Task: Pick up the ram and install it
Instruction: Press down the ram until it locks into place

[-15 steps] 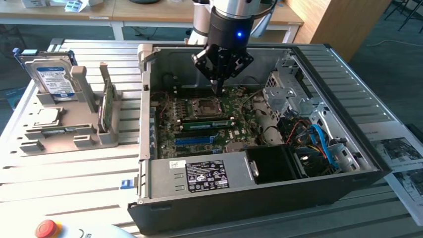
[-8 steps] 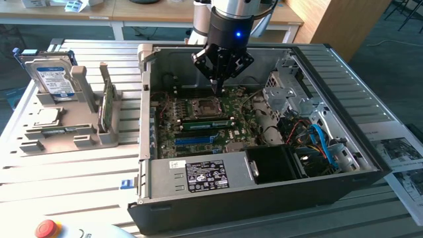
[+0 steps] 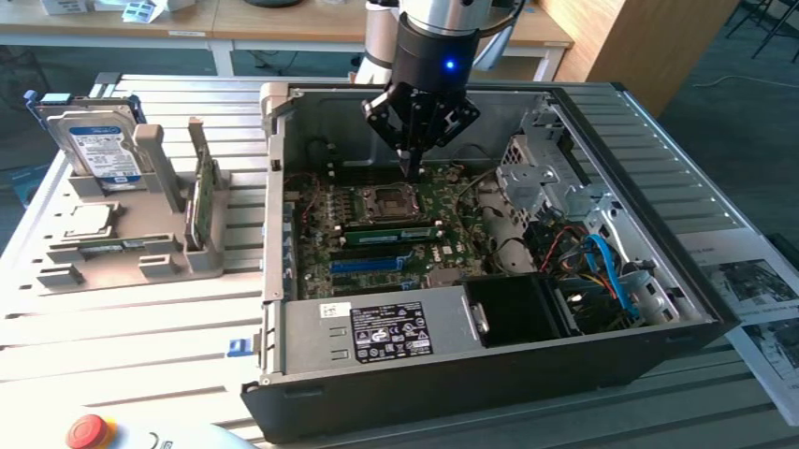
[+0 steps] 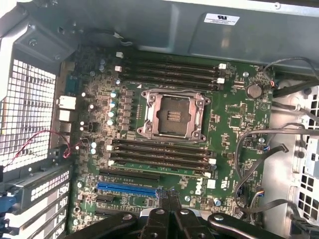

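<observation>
The hand point(image 3: 409, 166) hangs in the upper middle of the exterior view, inside the open computer case point(image 3: 500, 374), its fingers pinched together and holding nothing, tips well above the green board point(image 3: 374, 253). In the wrist view the closed fingers point(image 4: 169, 209) sit at the bottom middle. A ram point(image 3: 197, 201) stands upright in the grey holder point(image 3: 125, 267) at the left, on the slatted surface point(image 3: 125, 337) beside the hard drive point(image 3: 103, 150).
</observation>
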Controlling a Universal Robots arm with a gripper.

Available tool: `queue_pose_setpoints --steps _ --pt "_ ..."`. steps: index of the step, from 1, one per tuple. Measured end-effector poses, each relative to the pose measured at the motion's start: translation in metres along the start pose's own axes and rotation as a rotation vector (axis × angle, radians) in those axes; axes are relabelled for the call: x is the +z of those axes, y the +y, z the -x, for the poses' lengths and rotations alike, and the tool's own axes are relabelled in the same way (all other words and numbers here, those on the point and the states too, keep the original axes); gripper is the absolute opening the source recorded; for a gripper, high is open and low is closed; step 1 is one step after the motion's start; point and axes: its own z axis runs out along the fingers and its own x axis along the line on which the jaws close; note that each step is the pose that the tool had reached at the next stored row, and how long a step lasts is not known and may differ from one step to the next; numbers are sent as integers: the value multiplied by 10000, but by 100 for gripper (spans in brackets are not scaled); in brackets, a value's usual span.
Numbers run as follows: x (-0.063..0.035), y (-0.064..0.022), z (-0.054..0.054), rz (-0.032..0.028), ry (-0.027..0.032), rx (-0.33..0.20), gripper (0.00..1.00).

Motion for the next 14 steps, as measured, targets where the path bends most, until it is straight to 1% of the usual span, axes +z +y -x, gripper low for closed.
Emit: queue_pose_setpoints --steps 10,14 --pt "0 0 0 12 0 374 10" --pt "0 0 0 14 0 400 10"
